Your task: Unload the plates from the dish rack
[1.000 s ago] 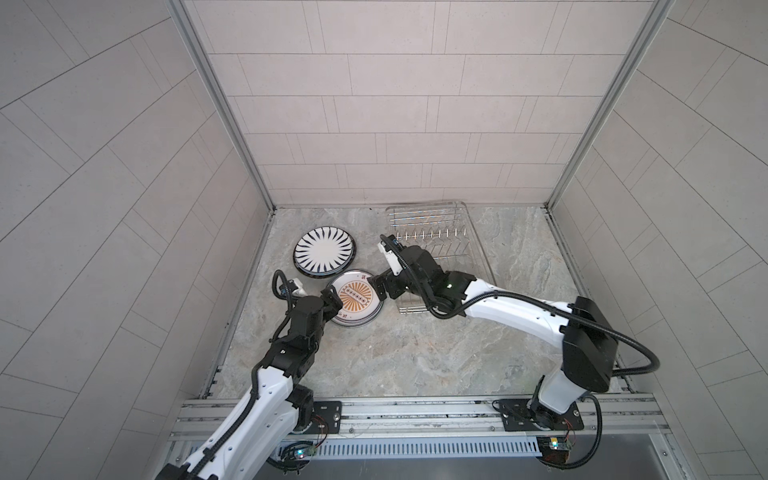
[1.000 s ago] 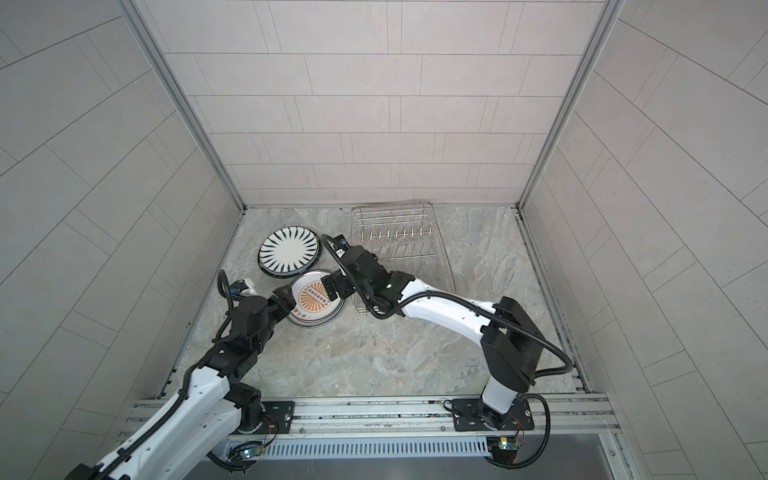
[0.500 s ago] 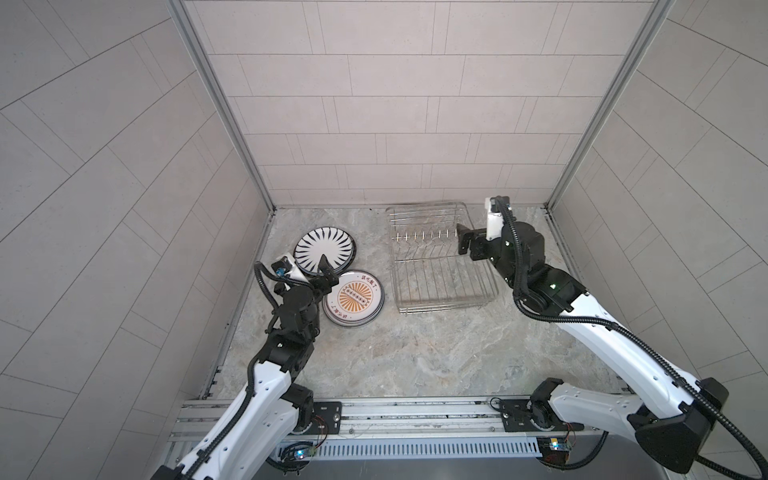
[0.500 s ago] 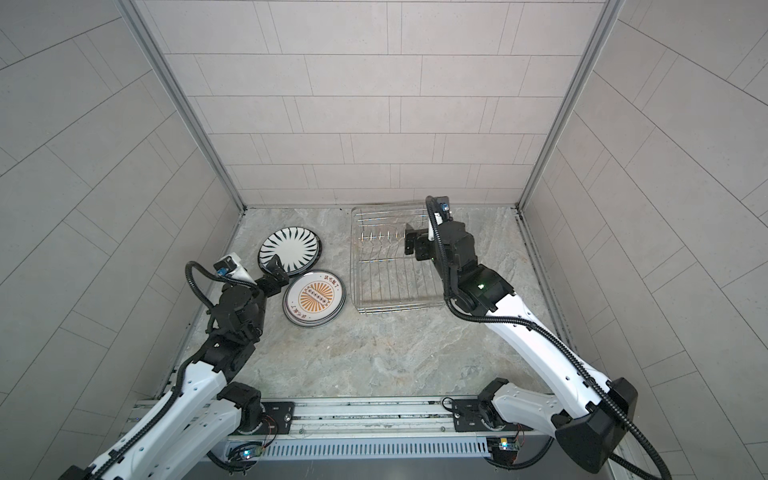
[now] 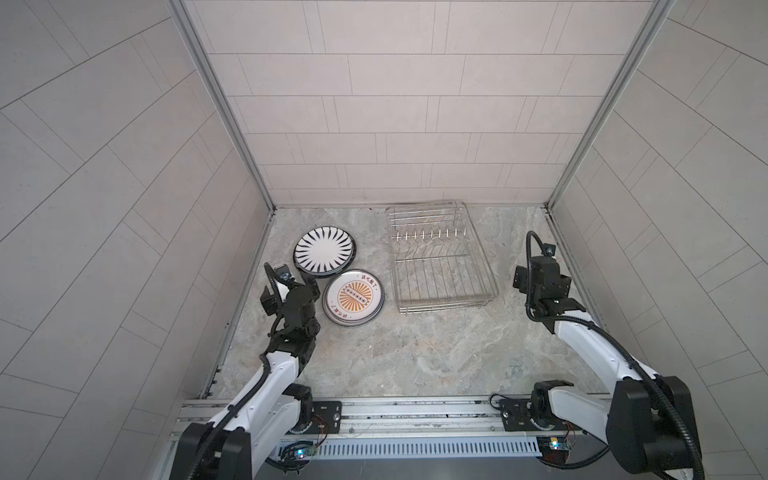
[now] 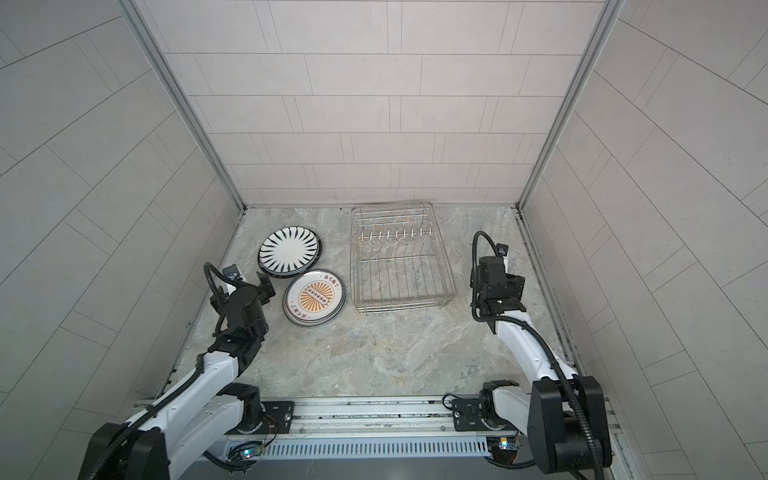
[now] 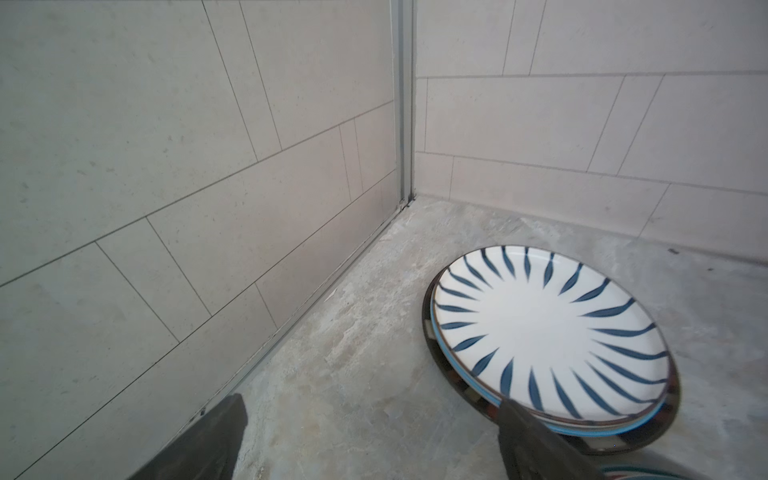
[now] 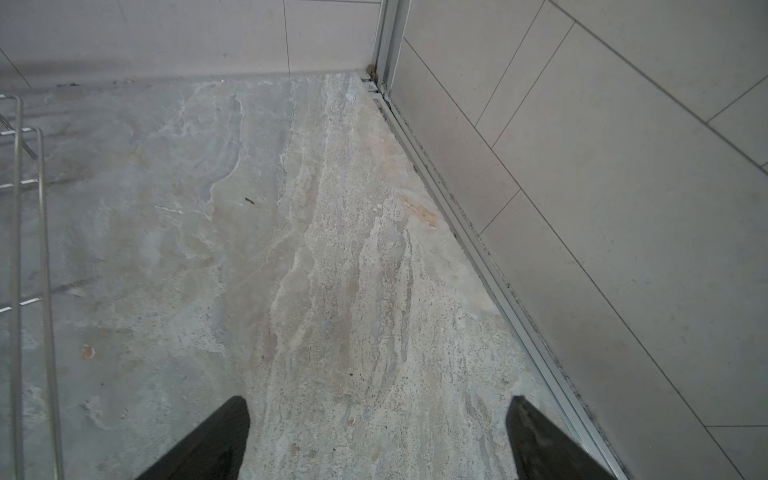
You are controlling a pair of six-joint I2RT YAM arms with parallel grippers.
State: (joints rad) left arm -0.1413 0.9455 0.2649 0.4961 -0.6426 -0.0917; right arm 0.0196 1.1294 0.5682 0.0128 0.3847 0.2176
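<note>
Your left gripper [image 7: 370,409] stands wide open and holds nothing; bare floor [image 7: 353,332] shows between its fingers. Just ahead of it and a little to its right the striped plate [image 7: 548,332] lies flat on top of a dark-rimmed plate [image 7: 426,332]. In the wrist view one finger crosses the striped plate's near rim; whether it touches I cannot tell. Just to this gripper's right, in both top views, the sunburst plate [image 5: 354,298] lies face up with more rims showing under it, just beside the striped plate.

Your right gripper [image 8: 376,405] is also spread wide and empty, over bare floor, with the wall [image 8: 623,208] close on its right. The rack [image 5: 446,305] stands to its left, near but apart; only the rack's side bars reach the edge of the wrist view.

A second ago the right arm reached across the rack, and both grippers met at the sunburst plate, one on each side of it. Half a second ago the right gripper was up by the rack's far right corner, and the left had drawn back from the plate. Now the right arm is back on its own side, and the left gripper stands about where it drew back to. Sunburst plate, striped plate and rack lie where they lay before.
</note>
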